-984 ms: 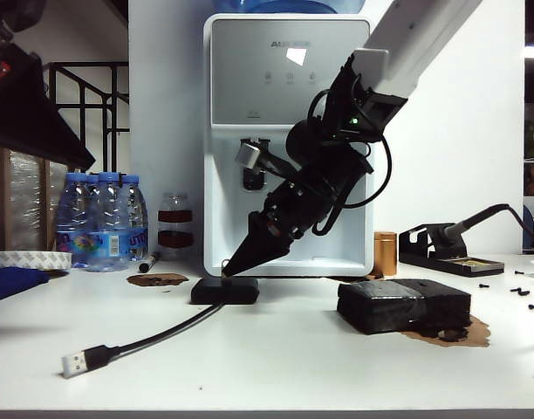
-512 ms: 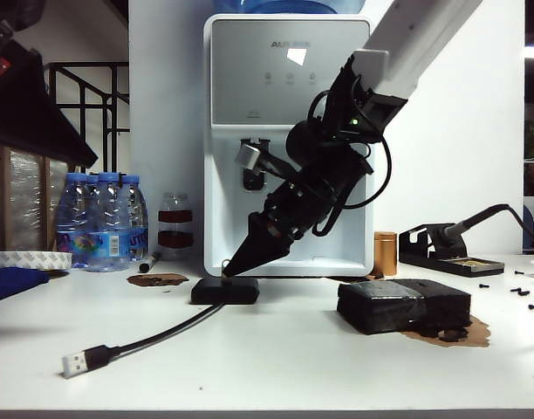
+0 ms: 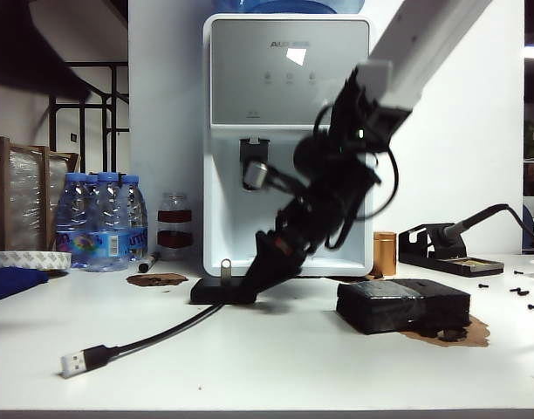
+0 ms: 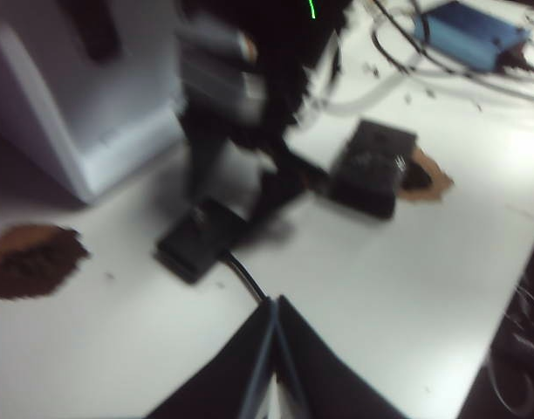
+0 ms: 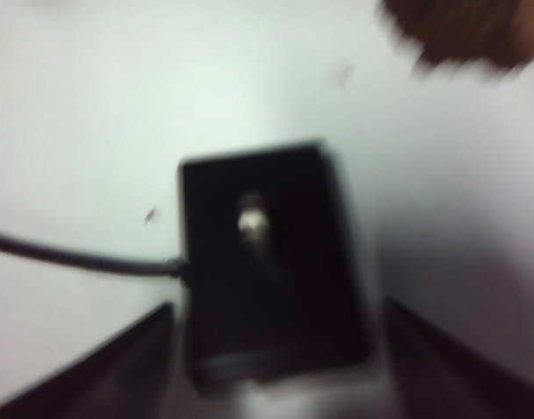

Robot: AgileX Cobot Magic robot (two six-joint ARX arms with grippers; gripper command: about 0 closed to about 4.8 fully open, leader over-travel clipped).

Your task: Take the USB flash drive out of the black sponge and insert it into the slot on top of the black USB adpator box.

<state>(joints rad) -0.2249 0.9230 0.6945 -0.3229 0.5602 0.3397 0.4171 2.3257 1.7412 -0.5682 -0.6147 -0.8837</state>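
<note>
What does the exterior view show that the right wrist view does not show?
Only the exterior view shows the black sponge, the water dispenser, the bottles, the soldering iron stand and the cable's silver plug. Only the right wrist view looks straight down on the box's top, framed by the right gripper and its open jaws. Both show the black USB adpator box with the USB flash drive standing in it.

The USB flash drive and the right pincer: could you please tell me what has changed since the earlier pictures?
The right pincer has opened and let go of the USB flash drive, which now stands upright, uncovered, in the black USB adpator box. The dark shape at the exterior view's upper left has shifted upward. The box, its cable, the black sponge and the left pincer's closure look unchanged.
</note>
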